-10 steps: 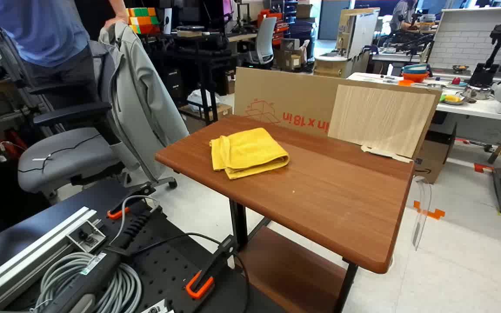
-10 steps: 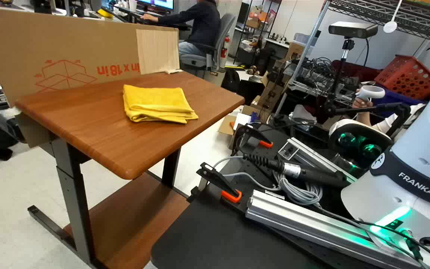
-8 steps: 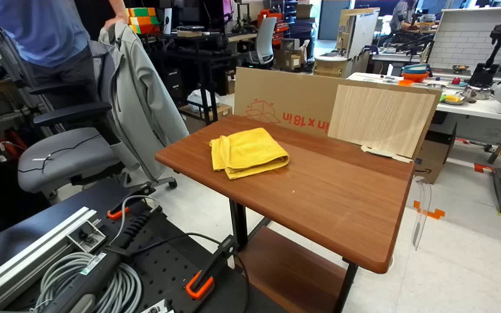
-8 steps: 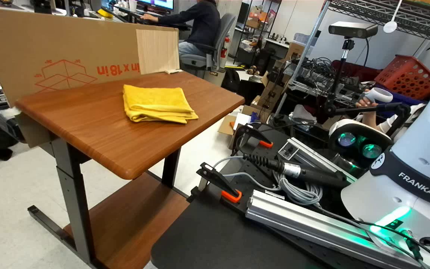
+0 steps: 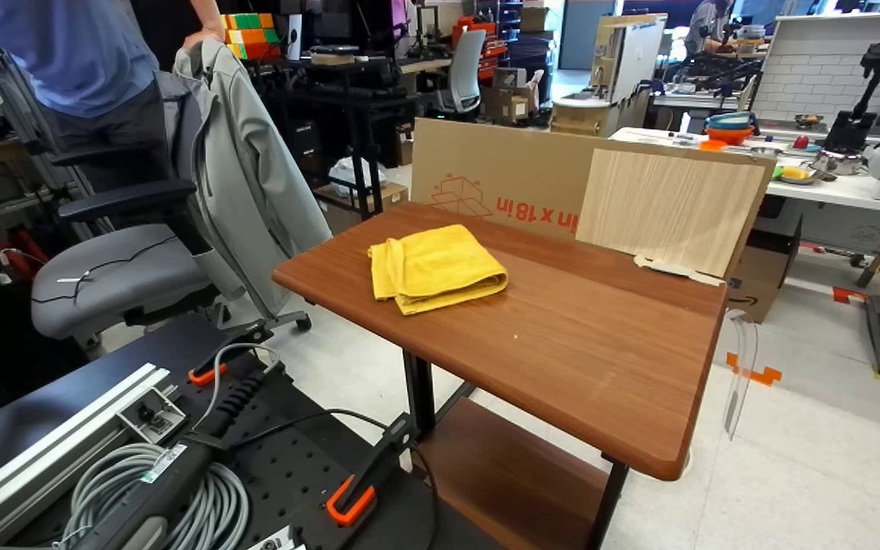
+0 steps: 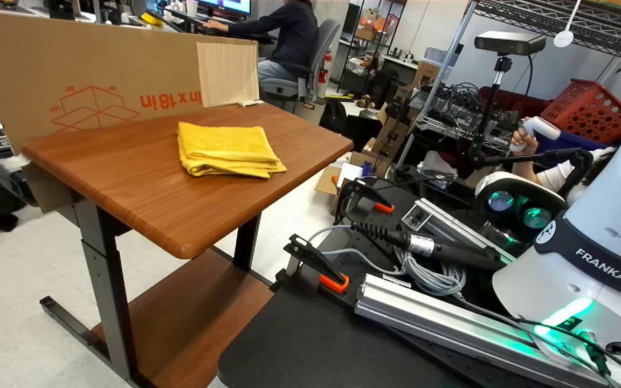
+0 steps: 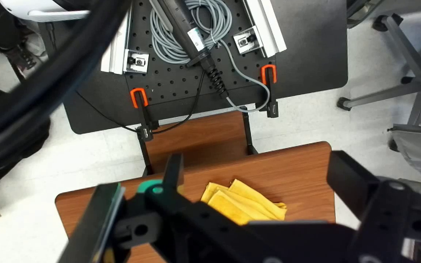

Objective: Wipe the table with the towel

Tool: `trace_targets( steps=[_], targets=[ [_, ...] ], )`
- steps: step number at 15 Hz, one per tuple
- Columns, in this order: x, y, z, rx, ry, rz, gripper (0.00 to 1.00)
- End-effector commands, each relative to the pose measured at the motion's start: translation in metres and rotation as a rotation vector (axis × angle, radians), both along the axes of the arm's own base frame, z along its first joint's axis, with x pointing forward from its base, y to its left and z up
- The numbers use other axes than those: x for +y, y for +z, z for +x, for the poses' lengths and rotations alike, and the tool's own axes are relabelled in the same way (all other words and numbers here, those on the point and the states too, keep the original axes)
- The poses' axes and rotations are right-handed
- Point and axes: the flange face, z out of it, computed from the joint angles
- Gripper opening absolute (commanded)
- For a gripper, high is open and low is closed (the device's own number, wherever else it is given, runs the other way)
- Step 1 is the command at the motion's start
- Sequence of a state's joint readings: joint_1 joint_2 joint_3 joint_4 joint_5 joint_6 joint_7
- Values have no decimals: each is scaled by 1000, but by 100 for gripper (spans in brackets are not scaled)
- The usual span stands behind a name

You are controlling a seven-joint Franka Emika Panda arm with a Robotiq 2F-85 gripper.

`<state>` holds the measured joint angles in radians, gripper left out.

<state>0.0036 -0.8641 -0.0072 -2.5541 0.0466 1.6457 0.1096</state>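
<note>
Gripper (image 7: pixel 236 180) blurred in my wrist view, running off the bottom edge; it covers part of the towel (image 7: pixel 239 204), so I can't trace the full outline. That edge crops the table (image 7: pixel 294 164). Black cable (image 7: pixel 49 80), out of focus, masks the upper left. In an exterior view the right edge cuts the arm (image 6: pixel 612 199); a person (image 6: pixel 552 175) behind it shows only partly. In an exterior view the top edge takes the head of someone in blue (image 5: pixel 88 61); board (image 5: pixel 669 206) and table hide parts of the cardboard (image 5: pixel 501 168). Pale speck (image 5: pixel 516 336) on the tabletop: too small to identify.
</note>
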Motion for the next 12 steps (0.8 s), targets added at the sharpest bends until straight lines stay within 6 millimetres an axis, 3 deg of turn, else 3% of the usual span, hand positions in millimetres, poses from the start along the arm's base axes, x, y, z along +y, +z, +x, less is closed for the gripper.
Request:
trace_targets(
  steps=[1,3,5,9,12],
  targets=[
    [16,15,22,-54,-11,81,100],
    [25,15,53,-126,-78,155,100],
    [29,-2,91,-202,-164,186,100],
    [19,-55,162,-263,-342,136,100],
    [-3,-103,208,-234,-488,89,100]
  ],
)
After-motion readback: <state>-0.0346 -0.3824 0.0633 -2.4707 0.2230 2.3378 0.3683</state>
